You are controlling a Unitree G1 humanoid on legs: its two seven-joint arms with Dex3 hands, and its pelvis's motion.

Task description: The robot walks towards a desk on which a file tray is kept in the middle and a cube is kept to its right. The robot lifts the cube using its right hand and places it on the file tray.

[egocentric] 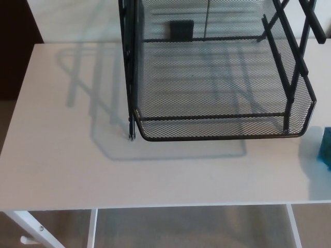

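- The tray [222, 136], black wire mesh, sits on the white bench [67, 155] with its front rim toward me.
- The teal cube [327, 147] stands on the bench right of the tray, near its front corner but apart from it, and is cut off by the picture edge.
- The tray's raised right side stands between the cube and the tray's floor.
- A small dark block [181, 30] shows through the mesh behind the tray.
- My left hand and right hand are out of view, so I cannot tell how the fingers stand.

No part of the robot's body shows in the head view. Its colours, shapes and markings cannot be told here.
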